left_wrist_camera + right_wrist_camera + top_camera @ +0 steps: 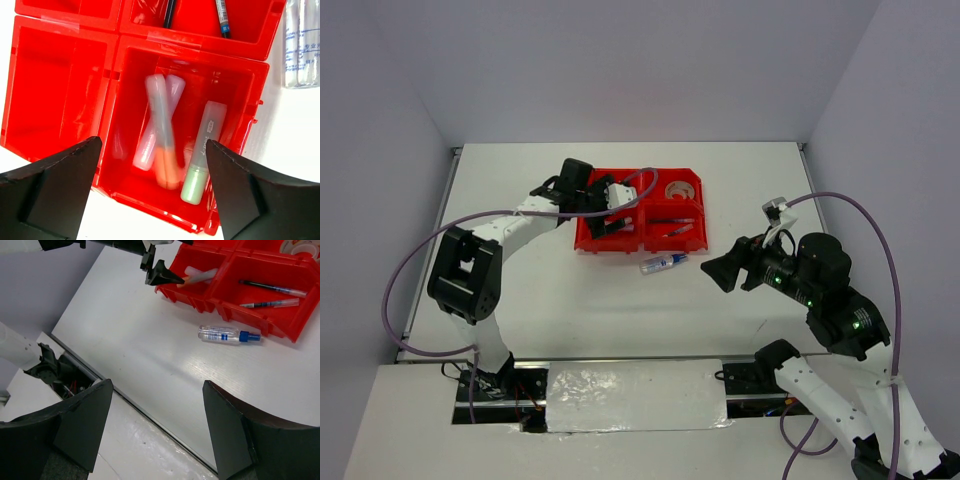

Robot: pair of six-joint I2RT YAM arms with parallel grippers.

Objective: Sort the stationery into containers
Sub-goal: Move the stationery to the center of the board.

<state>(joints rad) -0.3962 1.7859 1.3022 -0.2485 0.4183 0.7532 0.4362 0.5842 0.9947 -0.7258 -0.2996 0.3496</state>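
Note:
The red containers stand at mid-table. The near-left bin holds the pink, orange and green highlighters. The near-right bin holds a black pen and a blue pen. A tape roll lies in the far-right bin. The blue-capped bottle lies on the table just in front of the bins, and it also shows in the right wrist view. My left gripper hovers open and empty over the highlighter bin. My right gripper is open and empty, right of the bottle. The erasers are not in view.
The far-left bin shows nothing inside. The table's near edge and a foil-covered strip lie between the arm bases. White walls close the table on three sides. The left arm's cable loops over the left side.

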